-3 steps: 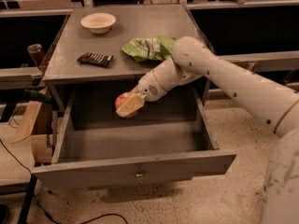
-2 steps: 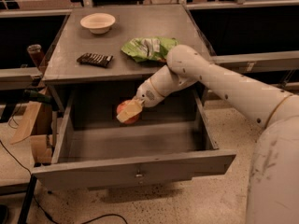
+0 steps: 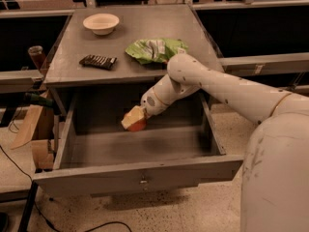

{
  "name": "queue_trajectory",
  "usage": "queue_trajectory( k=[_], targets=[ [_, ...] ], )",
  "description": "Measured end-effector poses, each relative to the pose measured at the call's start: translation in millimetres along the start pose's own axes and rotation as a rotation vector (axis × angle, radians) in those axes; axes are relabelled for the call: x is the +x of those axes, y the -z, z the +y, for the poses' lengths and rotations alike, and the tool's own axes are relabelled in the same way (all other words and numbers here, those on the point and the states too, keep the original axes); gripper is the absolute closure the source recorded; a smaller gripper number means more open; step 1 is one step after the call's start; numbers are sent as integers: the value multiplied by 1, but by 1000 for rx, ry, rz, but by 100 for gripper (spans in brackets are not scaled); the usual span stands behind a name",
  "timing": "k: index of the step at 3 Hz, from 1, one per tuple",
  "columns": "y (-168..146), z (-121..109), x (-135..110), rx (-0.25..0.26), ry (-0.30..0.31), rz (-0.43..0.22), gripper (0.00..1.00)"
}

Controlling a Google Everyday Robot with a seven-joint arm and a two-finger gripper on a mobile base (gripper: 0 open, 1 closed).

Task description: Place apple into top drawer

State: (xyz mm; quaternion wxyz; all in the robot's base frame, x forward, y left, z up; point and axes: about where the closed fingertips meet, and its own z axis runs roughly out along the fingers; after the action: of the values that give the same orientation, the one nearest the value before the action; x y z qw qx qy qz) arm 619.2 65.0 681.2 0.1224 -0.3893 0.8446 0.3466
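The grey metal cabinet top [image 3: 145, 28] lies above and behind the gripper [image 3: 140, 116], which is down in the open top drawer [image 3: 145, 146], clamped on the round red-orange apple [image 3: 136, 122]. Just beyond the gripper lies a crumpled green snack bag [image 3: 154, 50]. A dark ribbed packet [image 3: 98, 61] lies farther off to its left in view, and a shallow cream bowl [image 3: 101, 23] stands farthest, back left.

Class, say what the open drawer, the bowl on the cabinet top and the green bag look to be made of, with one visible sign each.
Top drawer: likely painted metal; grey, matt, thin flat walls. Bowl: perhaps ceramic or plastic; cream, smooth. Green bag: thin plastic film; crumpled, slight sheen. The gripper holds the apple inside the drawer.
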Motion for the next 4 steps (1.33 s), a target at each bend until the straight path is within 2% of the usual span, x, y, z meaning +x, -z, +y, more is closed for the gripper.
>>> queue_trajectory(
  k=[1,2,3,4],
  targets=[
    [2,-14,7,62,-96,-20,86],
    [8,-29,15,119,-161,-55,62],
    [20,-38,18,182,-185,-103,38],
    [32,-40,13,252,-174,-168,15]
  ],
)
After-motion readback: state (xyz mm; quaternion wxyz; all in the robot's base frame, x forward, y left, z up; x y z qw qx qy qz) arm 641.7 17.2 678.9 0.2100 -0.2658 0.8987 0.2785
